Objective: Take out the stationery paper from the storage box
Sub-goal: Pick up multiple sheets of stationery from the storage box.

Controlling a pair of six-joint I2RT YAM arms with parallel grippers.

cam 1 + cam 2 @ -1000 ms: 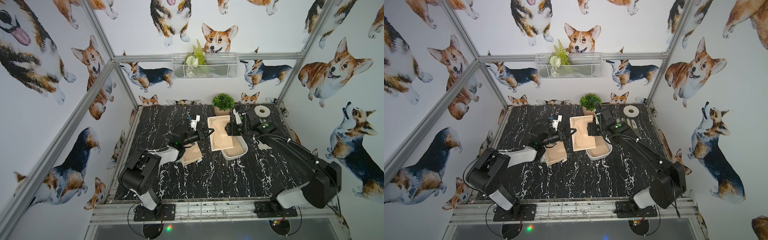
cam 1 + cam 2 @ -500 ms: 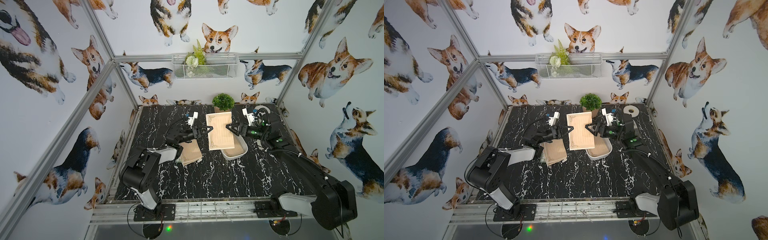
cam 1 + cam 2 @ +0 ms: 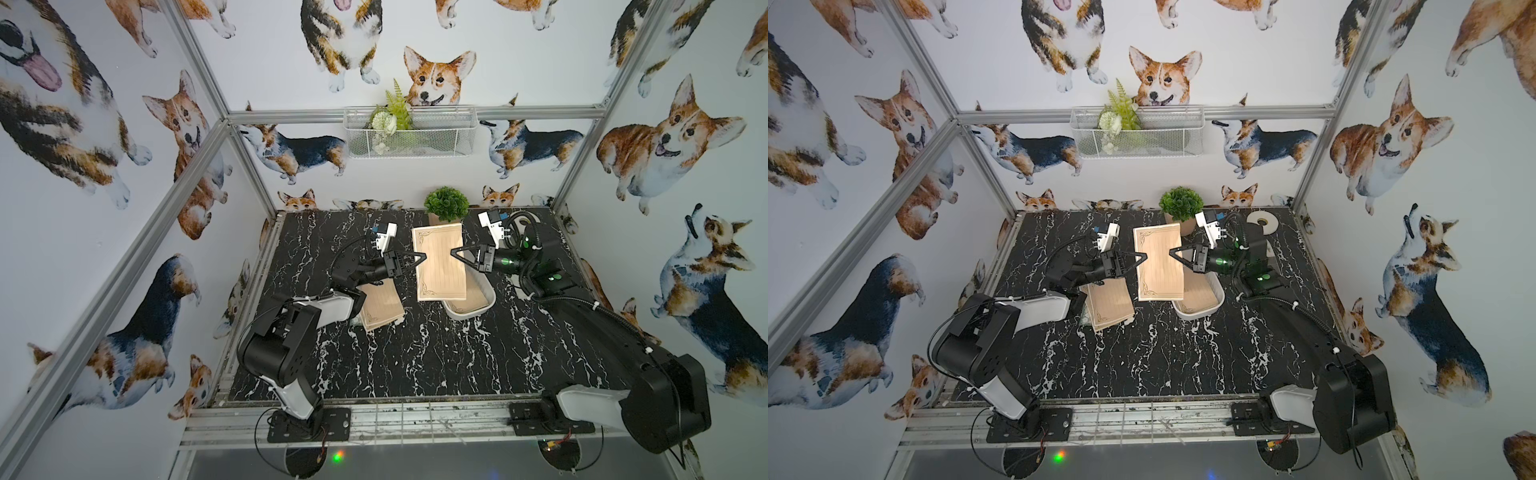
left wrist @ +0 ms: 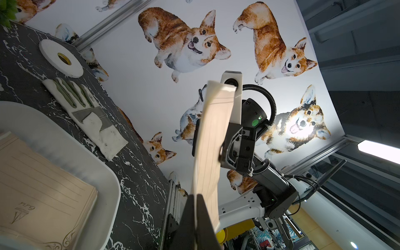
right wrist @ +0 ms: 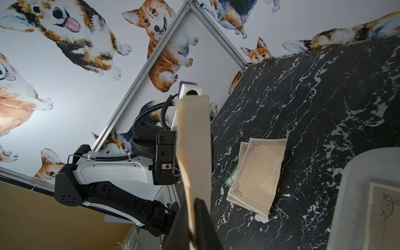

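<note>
Overhead, in both top views, a tan, ruled stationery sheet with scrolled corners (image 3: 440,266) hangs in the air at the centre of the frame, above the black marble-patterned table (image 3: 415,353). The left gripper (image 3: 421,257) pinches its left edge and the right gripper (image 3: 454,252) its right edge, both closed on the paper. Just below and right of it sits the shallow white plastic storage box (image 3: 471,312), partly hidden by the sheet. A small pile of loose tan sheets (image 3: 380,305) lies left of centre, under the left arm. In a top view a white tape roll (image 3: 1262,222) lies towards the upper right of the table.

From the left wrist, black fingers (image 4: 186,223) clamp the sheet's near edge. The box holds a stack of tan paper (image 4: 43,184), and a grey-and-white work glove (image 4: 86,114) lies just beside the box.

From the right wrist, the fingers (image 5: 203,225) are likewise shut on the sheet's edge, and the pile lies flat on the table beyond it.
</note>
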